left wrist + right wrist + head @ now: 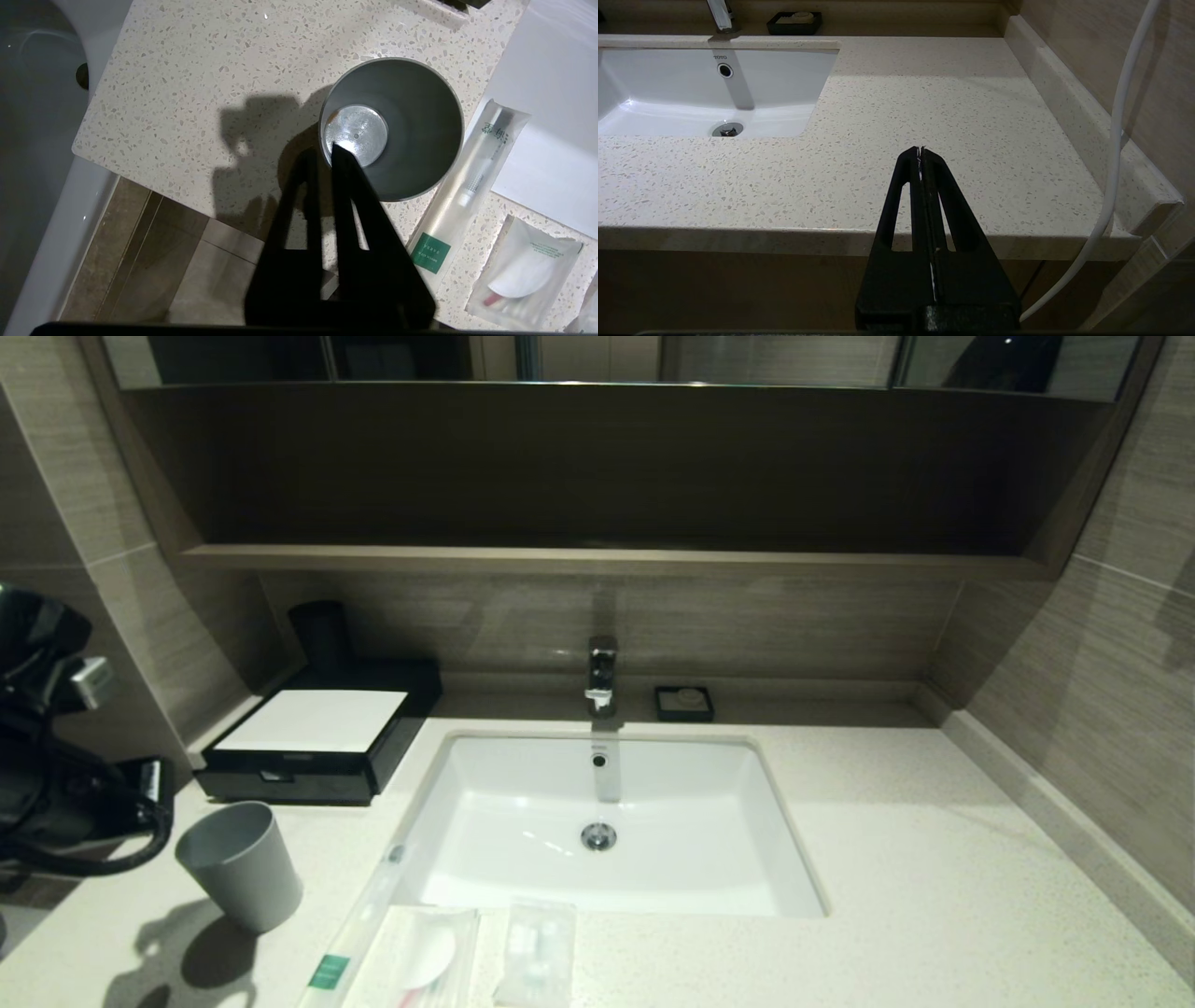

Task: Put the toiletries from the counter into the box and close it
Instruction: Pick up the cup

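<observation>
The toiletries lie at the counter's [887, 859] front edge, before the sink [523, 821]: a long thin packet with a green label [359, 924] [467, 186], a flat packet with white contents [420, 957] [523, 270] and a second small packet [537, 952]. At the back left stands the black box with its white top [317, 721]. My left gripper [321, 150] hangs high over the counter's left front corner, above the grey cup's rim. Its fingers are parted by a narrow slit and hold nothing. My right gripper [920, 149] is shut and empty over the front edge, right of the sink.
A grey cup [241, 863] [411, 140] stands upright between the box and the packets. Behind the box is a dark cylinder [320, 633]. A faucet [602, 674] and a small black dish [684, 703] sit at the back. A wall borders the right side; a white cable [1111, 163] hangs there.
</observation>
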{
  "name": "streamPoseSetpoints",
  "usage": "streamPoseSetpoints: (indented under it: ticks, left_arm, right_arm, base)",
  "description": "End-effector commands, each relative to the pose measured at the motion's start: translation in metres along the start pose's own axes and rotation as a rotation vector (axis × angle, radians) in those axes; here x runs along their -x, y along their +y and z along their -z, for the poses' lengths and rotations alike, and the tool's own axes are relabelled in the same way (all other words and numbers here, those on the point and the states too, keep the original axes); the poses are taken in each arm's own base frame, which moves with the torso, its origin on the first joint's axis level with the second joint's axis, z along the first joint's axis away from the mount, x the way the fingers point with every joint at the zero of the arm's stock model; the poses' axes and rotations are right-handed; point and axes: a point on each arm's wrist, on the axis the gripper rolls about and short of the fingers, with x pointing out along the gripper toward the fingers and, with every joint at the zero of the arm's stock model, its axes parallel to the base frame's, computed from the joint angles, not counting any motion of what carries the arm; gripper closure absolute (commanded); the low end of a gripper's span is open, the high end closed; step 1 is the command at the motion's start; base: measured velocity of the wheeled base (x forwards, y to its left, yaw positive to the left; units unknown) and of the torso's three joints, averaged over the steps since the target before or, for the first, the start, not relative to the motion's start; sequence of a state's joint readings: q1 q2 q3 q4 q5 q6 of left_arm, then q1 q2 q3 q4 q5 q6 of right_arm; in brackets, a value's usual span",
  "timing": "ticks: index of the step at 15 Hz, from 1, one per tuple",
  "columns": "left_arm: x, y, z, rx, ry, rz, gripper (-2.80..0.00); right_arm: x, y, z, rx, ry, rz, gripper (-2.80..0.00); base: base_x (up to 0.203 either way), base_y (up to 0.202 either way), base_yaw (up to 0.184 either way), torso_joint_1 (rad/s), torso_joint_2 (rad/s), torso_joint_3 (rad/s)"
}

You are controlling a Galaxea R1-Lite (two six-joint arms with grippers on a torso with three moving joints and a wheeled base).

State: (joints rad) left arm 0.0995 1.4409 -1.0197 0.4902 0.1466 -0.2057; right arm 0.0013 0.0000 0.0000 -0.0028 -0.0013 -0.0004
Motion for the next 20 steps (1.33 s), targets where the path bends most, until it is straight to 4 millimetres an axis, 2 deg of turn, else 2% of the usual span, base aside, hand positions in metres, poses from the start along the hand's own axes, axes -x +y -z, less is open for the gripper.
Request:
streamPoseSetpoints:
  ticks: [1,6,20]
  left_arm:
    - [-0.001,0.001,-0.001,0.014,0.002,-0.007,-2.80]
    - [-0.006,0.000,0.000,0.026,0.024,-0.009,-2.80]
    - [-0.042,0.003,-0.005,0.089,0.132,-0.054,-2.80]
  right_arm:
    - [0.000,0.000,0.000,0.001,0.001,0.000,0.00]
    - [0.000,0.000,0.000,0.000,0.001,0.000,0.00]
    - [0.000,0.000,0.000,0.000,0.001,0.000,0.00]
  base:
    - [0.000,0.000,0.000,0.000,0.00,0.000]
    - [0.000,0.000,0.000,0.000,0.00,0.000]
    - [0.000,0.000,0.000,0.000,0.00,0.000]
